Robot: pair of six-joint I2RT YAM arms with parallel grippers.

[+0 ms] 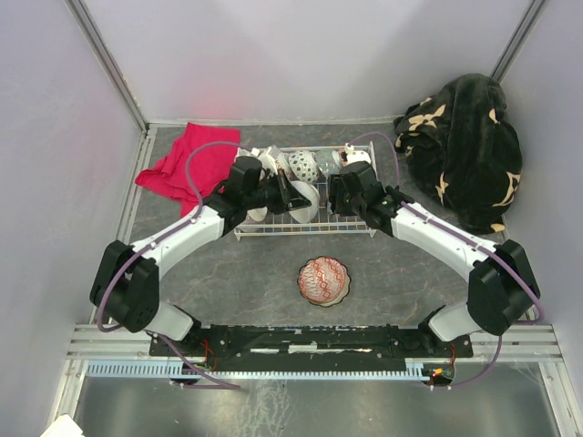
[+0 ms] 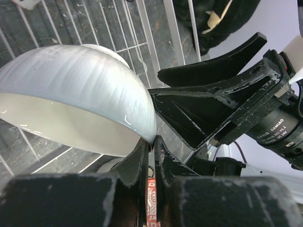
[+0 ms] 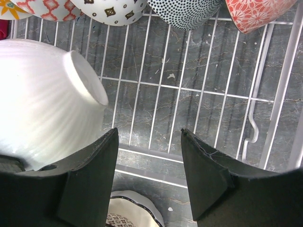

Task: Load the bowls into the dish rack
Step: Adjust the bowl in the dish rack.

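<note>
Grey stone-look worktop (image 1: 246,273) inside pale walls, arms bolted at its near edge

Rack (image 1: 305,228): white wire basket at centre rear of the worktop, long axis left to right. Contents:
- Far side: a row of bowls, namely diamond bowl (image 3: 111,10), dotted bowl (image 3: 184,12) and floral bowl (image 3: 255,14). More at the left end are cut off by the frame.
- Near middle: white bowl (image 2: 75,94), tipped on its side over the grid floor, foot turned toward the rack's far right. Whether it rests on the wires cannot be told.

Left gripper (image 2: 151,146): clamped on the white bowl's rim, one finger inside, one outside

Right gripper (image 3: 149,175): jaws apart, holding nothing, above bare grid at the rack's near right, just right of the white bowl

Red bowl (image 1: 323,280): upright on the worktop just in front of the rack, outside it, between the two arms. Judged the one item left to load. It lies toward the bases from both grippers. The right gripper is free, so it is better placed to fetch it.

Red cloth (image 1: 187,159): left of rack

Dark blanket (image 1: 465,150): right of rack
</note>
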